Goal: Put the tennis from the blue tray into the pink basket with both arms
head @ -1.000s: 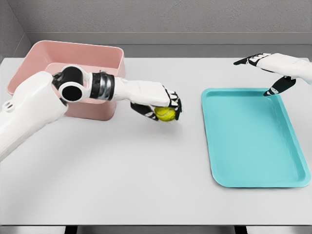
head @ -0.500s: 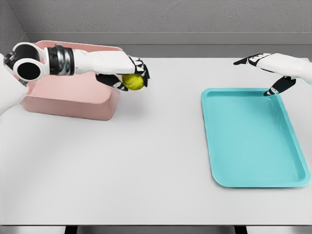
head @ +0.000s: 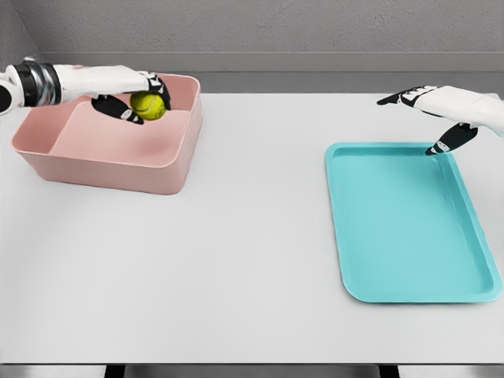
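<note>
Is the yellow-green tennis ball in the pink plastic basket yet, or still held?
Still held: the left hand grips the yellow-green tennis ball above the pink plastic basket, not resting on its floor.

1. The surface [head: 236,260] between the pink basket [head: 110,165] and the blue tray [head: 409,228] lies wide and bare.
2. The basket's walls block entry from the sides; its top is open, but the left hand [head: 134,98] with the tennis ball [head: 148,105] fills its rear right part.
3. The right hand [head: 441,114] hangs over the tray's far right corner; the other parts of the tray are free.
</note>
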`<state>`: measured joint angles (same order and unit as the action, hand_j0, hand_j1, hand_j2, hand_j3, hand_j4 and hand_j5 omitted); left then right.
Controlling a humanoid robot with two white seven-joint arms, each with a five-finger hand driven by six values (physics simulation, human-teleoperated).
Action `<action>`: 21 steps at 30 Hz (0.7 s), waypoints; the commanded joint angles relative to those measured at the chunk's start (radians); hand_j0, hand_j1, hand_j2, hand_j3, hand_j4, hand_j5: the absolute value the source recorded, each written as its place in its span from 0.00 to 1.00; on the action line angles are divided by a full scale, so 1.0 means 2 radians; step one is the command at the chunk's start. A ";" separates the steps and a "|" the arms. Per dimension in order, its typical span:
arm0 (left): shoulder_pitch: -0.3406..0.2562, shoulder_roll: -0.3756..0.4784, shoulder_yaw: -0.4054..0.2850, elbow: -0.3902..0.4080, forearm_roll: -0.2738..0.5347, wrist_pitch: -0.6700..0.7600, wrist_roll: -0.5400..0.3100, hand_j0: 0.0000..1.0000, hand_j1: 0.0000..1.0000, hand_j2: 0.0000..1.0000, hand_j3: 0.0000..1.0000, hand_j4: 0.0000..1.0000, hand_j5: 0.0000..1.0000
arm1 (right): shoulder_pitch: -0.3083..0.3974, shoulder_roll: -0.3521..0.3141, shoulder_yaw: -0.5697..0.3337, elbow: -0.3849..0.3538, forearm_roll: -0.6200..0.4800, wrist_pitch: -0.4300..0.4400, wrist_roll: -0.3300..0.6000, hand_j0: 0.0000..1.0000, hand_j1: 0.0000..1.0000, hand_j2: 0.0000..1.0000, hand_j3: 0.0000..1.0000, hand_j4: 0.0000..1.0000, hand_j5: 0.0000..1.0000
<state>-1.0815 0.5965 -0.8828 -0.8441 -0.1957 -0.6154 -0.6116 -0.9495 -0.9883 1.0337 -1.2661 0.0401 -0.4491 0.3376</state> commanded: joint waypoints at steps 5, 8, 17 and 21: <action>0.000 -0.004 0.009 0.052 0.003 0.002 0.000 0.84 0.84 0.84 0.84 0.84 0.84 | 0.000 -0.001 -0.001 0.000 -0.002 0.001 0.000 1.00 1.00 1.00 1.00 1.00 1.00; 0.000 -0.008 0.009 0.051 0.003 0.002 0.000 1.00 1.00 1.00 1.00 1.00 1.00 | 0.000 -0.001 -0.001 0.000 -0.002 0.001 0.000 1.00 1.00 1.00 1.00 1.00 1.00; 0.006 0.006 0.026 0.022 0.007 0.002 0.000 1.00 1.00 1.00 1.00 1.00 1.00 | 0.000 0.000 -0.001 0.000 -0.002 0.001 -0.001 1.00 1.00 1.00 1.00 1.00 1.00; 0.011 0.048 0.034 -0.036 0.013 0.002 0.000 1.00 1.00 1.00 1.00 1.00 1.00 | 0.000 0.000 -0.001 0.000 -0.002 0.001 -0.001 1.00 1.00 1.00 1.00 1.00 1.00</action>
<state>-1.0600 0.6562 -0.8212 -0.8683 -0.1793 -0.6138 -0.6113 -0.9495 -0.9876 1.0337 -1.2668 0.0401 -0.4492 0.3365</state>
